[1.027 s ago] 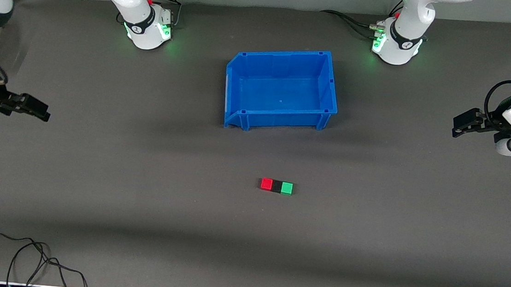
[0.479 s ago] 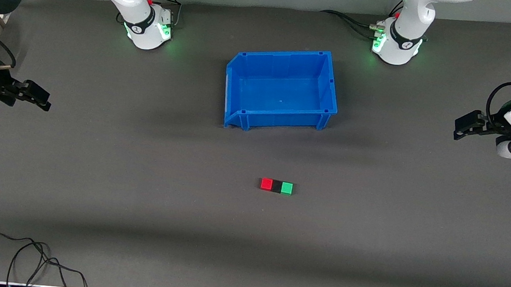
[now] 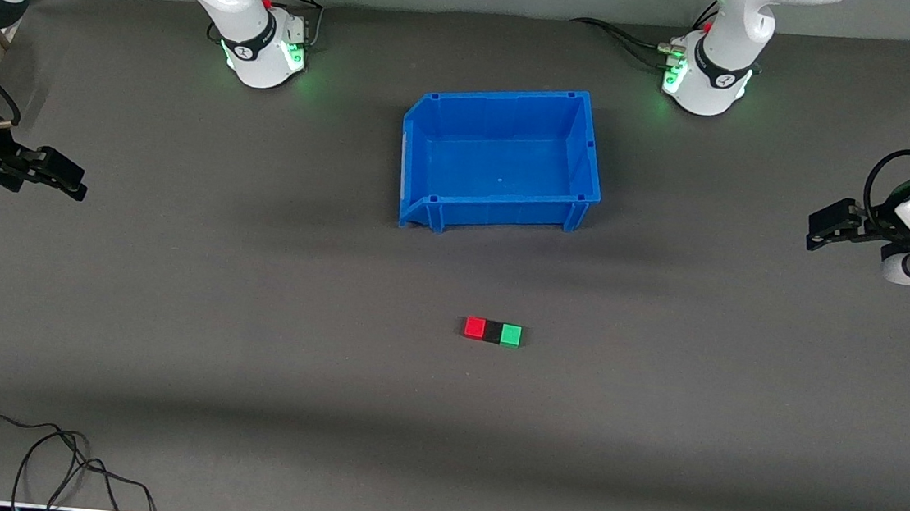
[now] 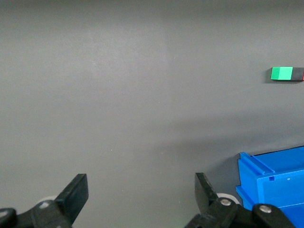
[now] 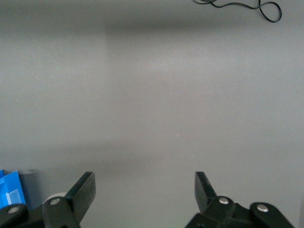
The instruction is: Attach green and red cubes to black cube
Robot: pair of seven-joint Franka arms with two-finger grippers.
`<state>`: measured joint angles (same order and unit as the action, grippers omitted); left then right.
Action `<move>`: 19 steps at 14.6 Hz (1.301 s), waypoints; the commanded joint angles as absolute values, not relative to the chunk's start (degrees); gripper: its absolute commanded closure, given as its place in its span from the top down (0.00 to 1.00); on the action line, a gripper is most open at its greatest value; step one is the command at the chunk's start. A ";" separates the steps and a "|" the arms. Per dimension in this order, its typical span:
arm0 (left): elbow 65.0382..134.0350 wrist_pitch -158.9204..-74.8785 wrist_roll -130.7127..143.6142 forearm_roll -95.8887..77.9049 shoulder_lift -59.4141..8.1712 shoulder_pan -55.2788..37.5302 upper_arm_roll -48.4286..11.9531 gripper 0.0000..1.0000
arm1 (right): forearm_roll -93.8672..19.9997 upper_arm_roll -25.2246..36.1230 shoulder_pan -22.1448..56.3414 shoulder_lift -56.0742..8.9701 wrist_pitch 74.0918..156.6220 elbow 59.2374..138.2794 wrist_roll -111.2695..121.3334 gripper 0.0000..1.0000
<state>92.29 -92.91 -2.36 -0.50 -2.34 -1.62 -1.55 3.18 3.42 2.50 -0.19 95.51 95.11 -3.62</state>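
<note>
The red cube (image 3: 475, 327), the black cube (image 3: 492, 331) and the green cube (image 3: 510, 335) lie touching in one row on the grey mat, black in the middle, nearer to the front camera than the blue bin. The left wrist view shows the green cube (image 4: 281, 73) and the black cube (image 4: 298, 74) at its edge. My left gripper (image 3: 813, 229) is open and empty over the left arm's end of the table (image 4: 141, 183). My right gripper (image 3: 78, 183) is open and empty over the right arm's end (image 5: 145, 183). Both are well away from the cubes.
An empty blue bin (image 3: 500, 208) stands between the two arm bases and the cubes; its corner shows in the left wrist view (image 4: 273, 183). A black cable (image 3: 34, 457) lies at the front corner toward the right arm's end.
My right gripper has drawn back slightly toward the arm bases at its end of the table. My left gripper has barely shifted. The cubes have not moved.
</note>
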 commanded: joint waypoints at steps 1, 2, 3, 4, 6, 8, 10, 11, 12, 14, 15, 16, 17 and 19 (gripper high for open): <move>90.53 -91.49 -1.85 0.35 -2.90 -2.02 -1.41 1.00 | 1.93 3.34 2.73 0.70 95.44 95.78 -2.90 0.94; 90.53 -91.49 -1.85 0.35 -2.99 -2.02 -1.41 1.00 | 1.76 2.56 2.46 1.83 96.84 97.45 -2.99 0.94; 90.53 -91.49 -1.76 0.35 -2.99 -1.85 -1.41 1.00 | -0.42 1.42 1.59 2.54 98.07 99.04 -3.25 0.94; 90.61 -91.49 -1.84 0.35 -3.25 -1.50 -1.32 1.00 | -4.09 1.15 0.71 2.64 98.17 99.23 -3.25 0.94; 90.53 -91.49 -1.93 0.35 -3.34 -1.32 -1.23 1.00 | -5.89 1.23 0.18 2.64 98.00 99.14 -3.16 0.95; 90.53 -90.88 -1.67 0.35 -3.25 -1.67 -1.23 1.00 | -6.06 1.23 0.18 2.55 97.65 99.05 -3.16 0.95; 90.53 -90.88 -1.67 0.35 -3.25 -1.41 -1.23 1.00 | -5.98 1.14 0.18 2.55 97.65 99.05 -3.08 0.96; 90.53 -90.88 -1.67 0.35 -3.34 -1.41 -1.23 1.00 | -5.98 1.14 0.18 2.55 97.56 99.05 -3.08 0.96; 90.53 -90.88 -1.58 0.35 -3.34 -1.41 -1.23 1.00 | -5.98 1.14 0.18 2.55 97.56 98.97 -2.99 0.96; 90.53 -90.88 -1.67 0.35 -3.34 -1.41 -1.23 1.00 | -5.98 1.23 0.18 2.55 97.12 98.70 -2.99 0.96; 90.53 -90.88 -1.67 0.35 -3.25 -1.41 -1.23 1.00 | -5.80 1.23 0.09 2.64 96.51 98.70 -2.90 0.96; 90.53 -90.88 -1.58 0.35 -3.25 -1.41 -1.23 1.00 | -5.71 1.23 -0.09 2.72 95.11 98.61 -2.73 0.96; 90.53 -90.88 -1.58 0.35 -3.25 -1.41 -1.23 1.00 | -5.71 1.23 -0.52 2.72 94.66 98.61 -2.55 0.96; 90.44 -90.79 -1.58 0.35 -3.25 -1.41 -1.14 1.00 | -5.71 1.14 -0.62 2.72 94.66 98.61 -2.46 0.96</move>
